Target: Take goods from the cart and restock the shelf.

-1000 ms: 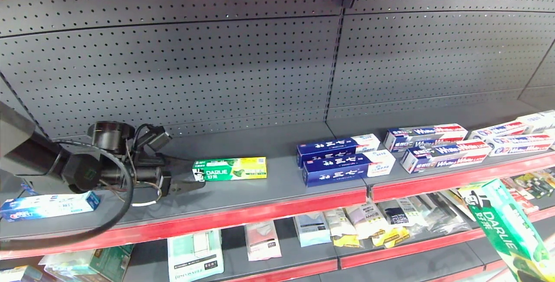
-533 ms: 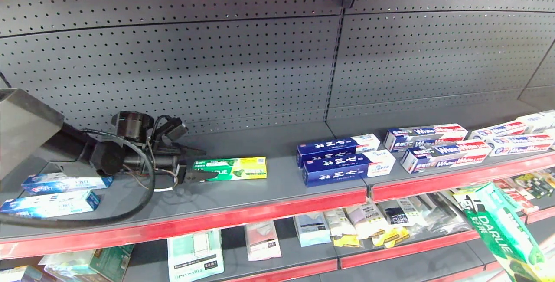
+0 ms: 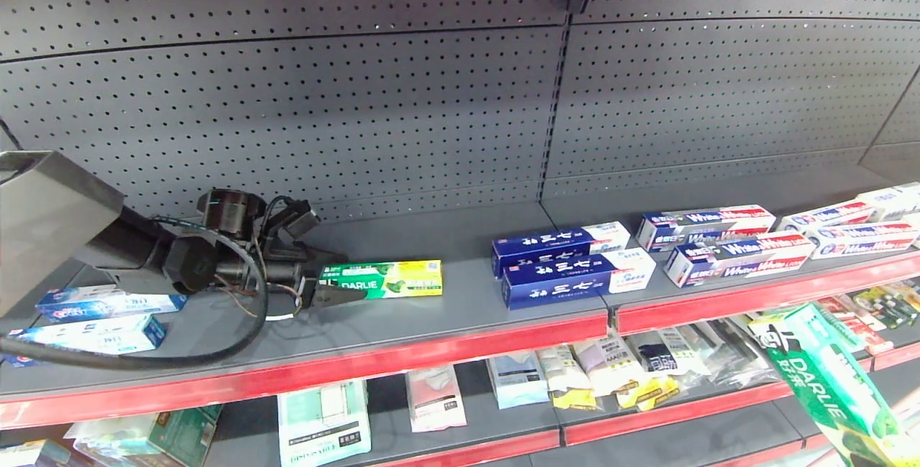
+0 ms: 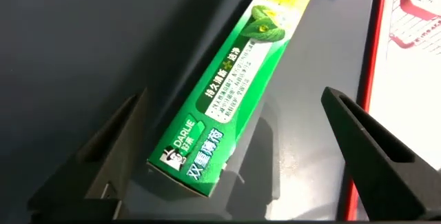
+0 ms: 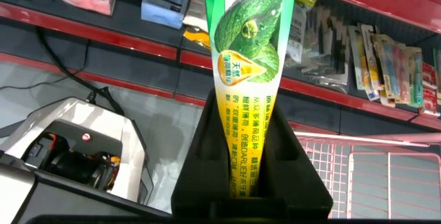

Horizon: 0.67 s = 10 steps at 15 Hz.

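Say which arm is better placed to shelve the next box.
Probably right: the right gripper is shut on a green box; the left gripper stands open around the end of the shelved box.

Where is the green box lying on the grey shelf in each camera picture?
Head view: the green box lies left of centre on the grey shelf, its end between the open left jaws.
Left wrist view: the box runs slantwise between those jaws.
Right wrist view: a second green box, clamped in the right jaws.
Shared landmark: the shelf's red front edge.
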Available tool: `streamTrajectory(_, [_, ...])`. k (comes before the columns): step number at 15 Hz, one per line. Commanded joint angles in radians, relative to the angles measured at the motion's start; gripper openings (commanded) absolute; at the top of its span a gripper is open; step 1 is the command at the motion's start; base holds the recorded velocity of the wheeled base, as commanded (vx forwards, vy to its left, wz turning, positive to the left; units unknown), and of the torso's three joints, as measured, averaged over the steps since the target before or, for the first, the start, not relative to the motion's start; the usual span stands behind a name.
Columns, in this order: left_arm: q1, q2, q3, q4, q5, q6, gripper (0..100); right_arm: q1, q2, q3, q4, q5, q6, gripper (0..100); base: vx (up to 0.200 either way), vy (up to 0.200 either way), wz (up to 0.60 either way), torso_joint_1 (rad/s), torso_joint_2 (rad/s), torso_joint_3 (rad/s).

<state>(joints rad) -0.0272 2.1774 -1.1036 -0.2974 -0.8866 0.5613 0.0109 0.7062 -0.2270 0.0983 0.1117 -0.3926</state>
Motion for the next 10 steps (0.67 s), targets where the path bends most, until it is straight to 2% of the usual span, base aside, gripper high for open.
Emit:
streamTrajectory(1, [-0.017,0.024,-0.025,-0.002,0.000,0.000,100,0.000,0.003,0.000,0.000,0.000,0.000,0,0.000,0.000,0.00,0.000,0.00,0.000])
streamTrajectory(4, [-0.043,0.025,-0.045,0.026,0.001,0.000,100,0.000,0.001,0.000,0.000,0.000,0.000,0,0.000,0.000,0.00,0.000,0.00,0.000])
streamTrajectory(7, [-0.059,0.025,-0.105,0.077,0.003,0.005,100,0.000,0.001,0.000,0.000,0.000,0.000,0,0.000,0.000,0.00,0.000,0.00,0.000])
streamTrajectory(10, [-0.072,0.025,-0.133,0.147,0.005,0.048,100,0.000,0.001,0.002,0.000,0.000,0.000,0,0.000,0.000,0.00,0.000,0.00,0.000])
